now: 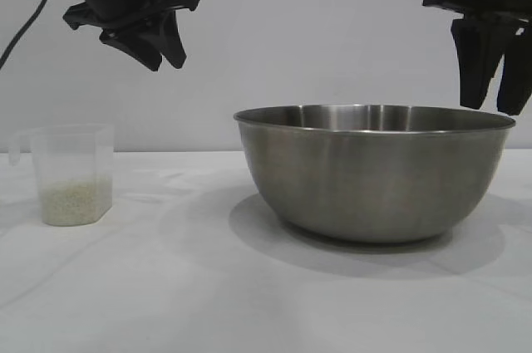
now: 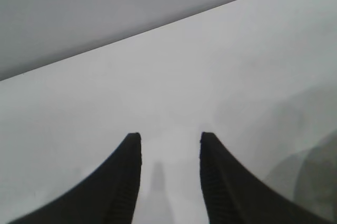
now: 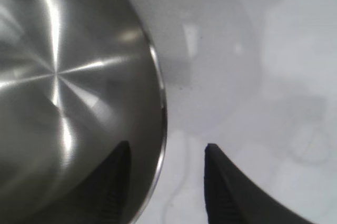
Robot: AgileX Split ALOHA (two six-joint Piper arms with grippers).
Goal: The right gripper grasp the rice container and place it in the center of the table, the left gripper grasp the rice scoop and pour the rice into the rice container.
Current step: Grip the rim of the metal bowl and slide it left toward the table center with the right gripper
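The rice container (image 1: 374, 172), a rigid, smooth steel bowl likely to slip, sits right of centre on the desk (image 1: 166, 303). Its thin rim is the probable hold: the right gripper (image 1: 492, 108), upper right, straddles it, partly open. The left gripper (image 1: 165, 61), upper left, hangs empty, fingers apart.

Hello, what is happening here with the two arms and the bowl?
The right gripper hangs open over the right rim of the steel bowl, one finger inside the rim and one outside, not yet gripping. The bowl is empty and sits on the white table. The left gripper hangs open in the air, above and right of the plastic cup, which stands untouched with some rice at its bottom.
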